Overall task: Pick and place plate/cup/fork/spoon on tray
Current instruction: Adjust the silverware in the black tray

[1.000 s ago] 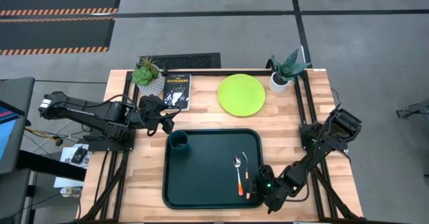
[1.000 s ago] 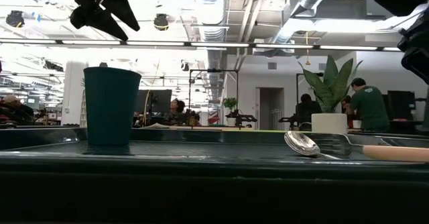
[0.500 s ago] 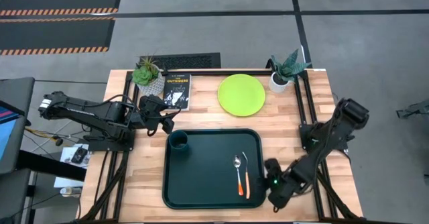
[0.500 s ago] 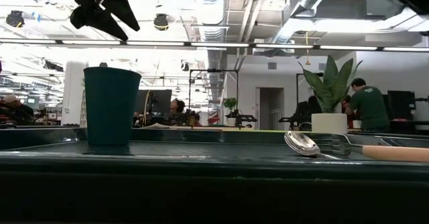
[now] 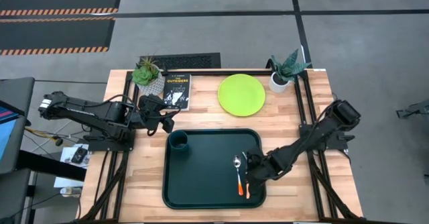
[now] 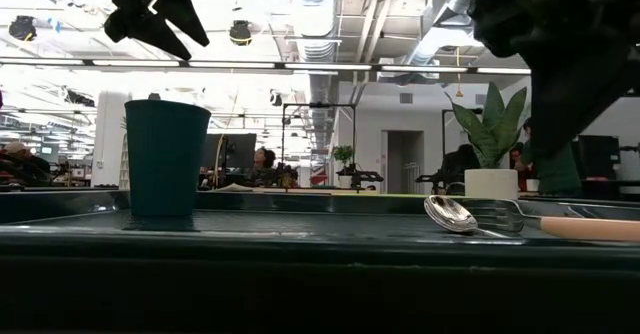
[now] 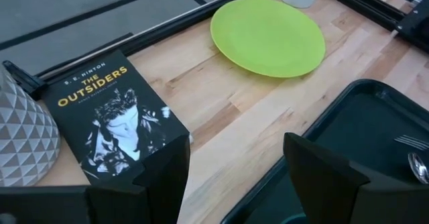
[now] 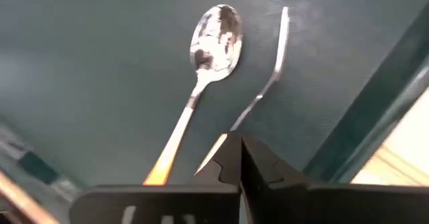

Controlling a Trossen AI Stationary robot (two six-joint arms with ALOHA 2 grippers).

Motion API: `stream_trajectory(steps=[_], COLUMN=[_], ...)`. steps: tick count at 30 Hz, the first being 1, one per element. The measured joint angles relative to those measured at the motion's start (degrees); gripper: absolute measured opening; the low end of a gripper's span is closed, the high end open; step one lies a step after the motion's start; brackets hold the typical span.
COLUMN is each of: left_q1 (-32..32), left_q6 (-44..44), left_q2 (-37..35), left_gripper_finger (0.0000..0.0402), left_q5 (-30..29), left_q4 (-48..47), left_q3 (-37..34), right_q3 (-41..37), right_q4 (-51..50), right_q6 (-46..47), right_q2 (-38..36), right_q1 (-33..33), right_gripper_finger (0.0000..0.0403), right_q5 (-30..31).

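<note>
I have the right claw clenched empty over the orange-handled metal fork; the flat lime-green plate lies far beyond, nearer my released left claw.

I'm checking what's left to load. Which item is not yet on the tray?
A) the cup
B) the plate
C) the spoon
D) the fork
B: the plate lies on the bare table beyond the tray, while the cup, spoon and fork all sit inside it.
</note>
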Motion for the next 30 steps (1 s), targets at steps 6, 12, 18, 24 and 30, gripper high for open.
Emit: stream_trajectory(steps=[6,12,18,24,30], left_q1=[0.00,0.00,0.00,0.00,0.00], left_q6=[-0.65,-0.88,-0.87,-0.88,-0.86], left_q2=[0.00,0.00,0.00,0.00,0.00], left_gripper_finger=[0.0229,0.0229,0.0229,0.0229,0.0229], left_q5=[0.04,-0.03,-0.08,-0.09,-0.09], left_q4=[-0.01,0.01,-0.01,-0.16,-0.14], left_q3=[0.01,0.01,0.01,0.01,0.01], right_q3=[0.00,-0.21,-3.05,-4.55,-5.05], right_q4=[0.11,1.29,5.42,5.44,6.91], right_q6=[-1.93,-6.51,-7.54,-6.07,-4.93], right_q2=[0.46,0.79,1.16,1.18,1.18], right_q1=[-0.61,-3.67,-5.18,-4.86,-4.86], right_gripper_finger=[0.0006,0.0004,0.0007,0.0004,0.0005], right_q5=[0.42,1.44,0.43,0.23,0.13])
